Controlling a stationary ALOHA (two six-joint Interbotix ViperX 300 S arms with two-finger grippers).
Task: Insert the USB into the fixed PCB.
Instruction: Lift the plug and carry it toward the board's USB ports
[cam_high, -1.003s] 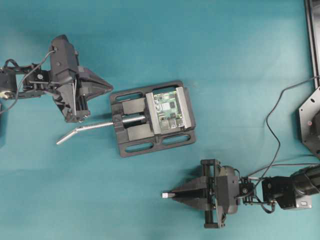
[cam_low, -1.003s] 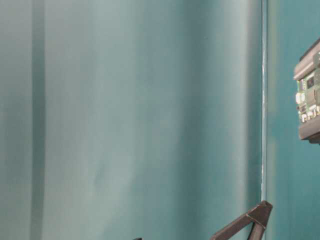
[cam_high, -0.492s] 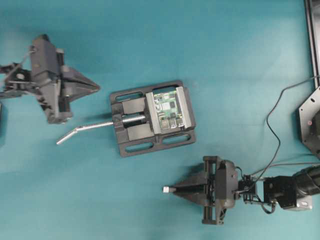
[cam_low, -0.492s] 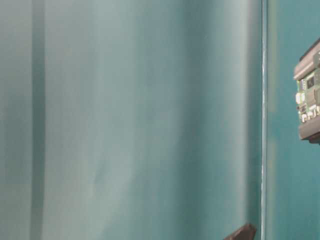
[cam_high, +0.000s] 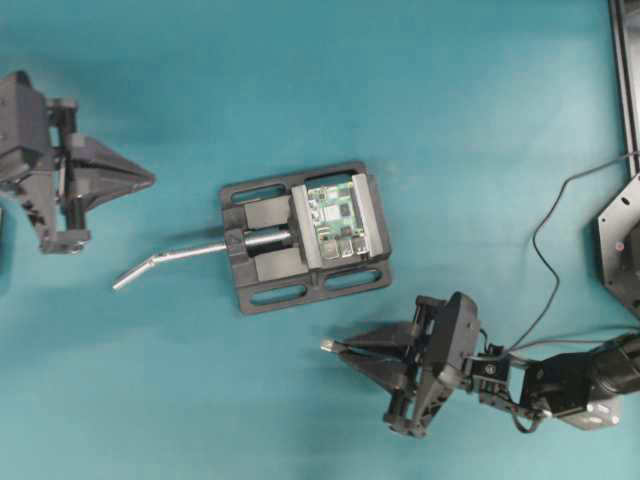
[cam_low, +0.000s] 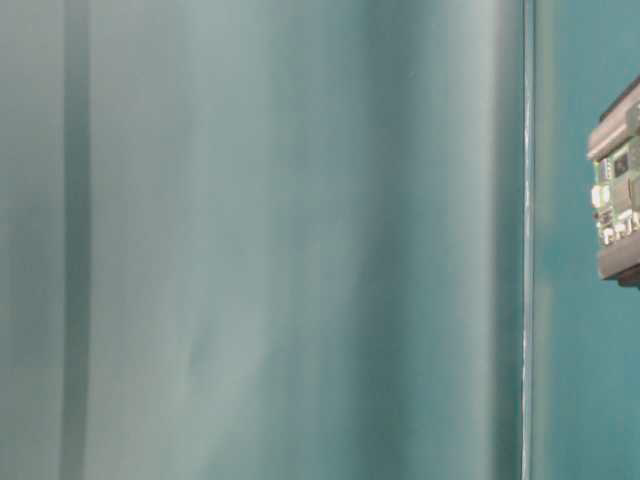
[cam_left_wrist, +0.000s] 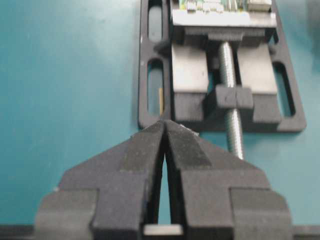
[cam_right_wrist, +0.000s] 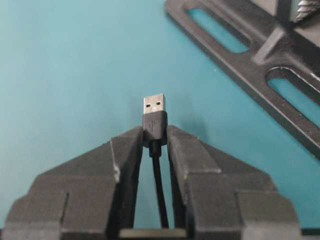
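The green PCB (cam_high: 336, 219) sits clamped in the black vise (cam_high: 262, 271) at the table's middle; it also shows at the right edge of the table-level view (cam_low: 620, 195) and at the top of the left wrist view (cam_left_wrist: 220, 5). My right gripper (cam_high: 340, 348) is shut on the USB (cam_right_wrist: 154, 117), below and right of the vise; the silver tip (cam_high: 327, 345) points left, past the fingertips. Its thin cable (cam_right_wrist: 158, 190) runs back between the fingers. My left gripper (cam_high: 148, 179) is shut and empty at the far left, pointing at the vise.
The vise's bent silver handle (cam_high: 165, 262) sticks out to the left, below the left gripper. A black cable (cam_high: 545, 250) loops at the right. A black frame (cam_high: 625, 70) and a black base (cam_high: 620, 240) stand at the right edge.
My left gripper has drawn back to the left, away from the vise. My right gripper has tilted and turned with the USB, its tip moving closer to the vise.
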